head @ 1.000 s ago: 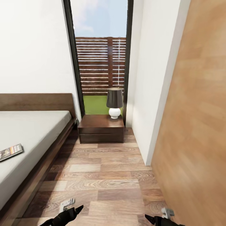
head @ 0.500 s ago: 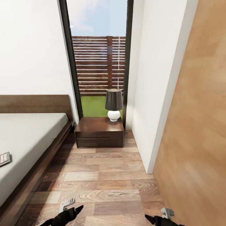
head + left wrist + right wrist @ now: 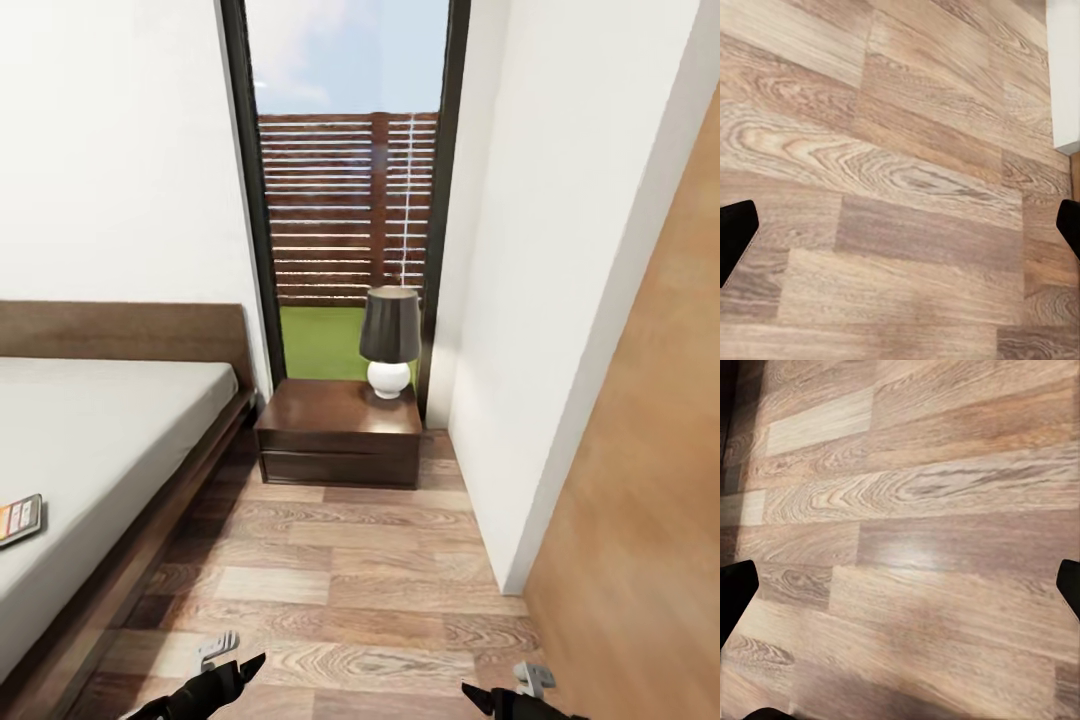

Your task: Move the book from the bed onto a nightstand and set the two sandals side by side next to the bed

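Where the bed [image 3: 110, 440] ends along its dark frame edge, a strip of bare plank floor [image 3: 350, 580] runs ahead to the nightstand [image 3: 340, 432], hemmed on the other side by a white wall corner and a wooden door [image 3: 650, 520]. Near the mattress edge lies the book [image 3: 20, 518]. Both the left gripper [image 3: 900, 232] and right gripper [image 3: 904, 592] hang over the floor, fingers spread wide, grasping nothing.

Glossy dark wood nightstand [image 3: 338, 430], grained plank floor [image 3: 340, 590], matt grey mattress [image 3: 100, 440]
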Motion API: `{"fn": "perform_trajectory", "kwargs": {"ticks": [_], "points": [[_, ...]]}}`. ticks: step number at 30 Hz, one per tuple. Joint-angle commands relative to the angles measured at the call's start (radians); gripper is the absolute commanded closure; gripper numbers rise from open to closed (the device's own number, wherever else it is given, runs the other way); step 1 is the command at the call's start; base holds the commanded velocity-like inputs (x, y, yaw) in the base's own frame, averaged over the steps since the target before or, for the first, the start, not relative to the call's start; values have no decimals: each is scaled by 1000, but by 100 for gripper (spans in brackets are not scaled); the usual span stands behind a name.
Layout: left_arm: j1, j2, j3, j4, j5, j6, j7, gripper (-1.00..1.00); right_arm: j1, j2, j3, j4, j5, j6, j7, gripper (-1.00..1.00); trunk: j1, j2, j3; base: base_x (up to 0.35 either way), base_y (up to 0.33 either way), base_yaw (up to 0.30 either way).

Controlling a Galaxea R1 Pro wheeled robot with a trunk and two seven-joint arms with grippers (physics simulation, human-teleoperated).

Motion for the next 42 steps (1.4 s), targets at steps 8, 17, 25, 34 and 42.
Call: {"fn": "perform_trajectory", "kwargs": {"ticks": [8, 17, 25, 34, 42], "points": [[-1, 0, 1, 1, 9, 4, -3, -100, -1, 0, -2, 1, -2, 0, 4, -100, 0, 0, -1, 312, 0, 15], [-1, 0, 1, 1, 9, 4, -3, -100, -1, 0, -2, 1, -2, 0, 4, -100, 0, 0, -1, 312, -40, 0], [-1, -1, 0, 1, 9, 4, 4, -100, -1, 0, -2, 1, -2, 0, 4, -100, 0, 0, -1, 311, -10, 0], [-1, -1, -1, 1, 8, 4, 32, -100, -1, 0, -2, 1, -2, 0, 4, -100, 0, 0, -1, 309, -97, 0], [-1, -1, -1, 1, 8, 4, 34, -100, -1, 0, -2, 1, -2, 0, 4, -100, 0, 0, -1, 308, -93, 41]]}}
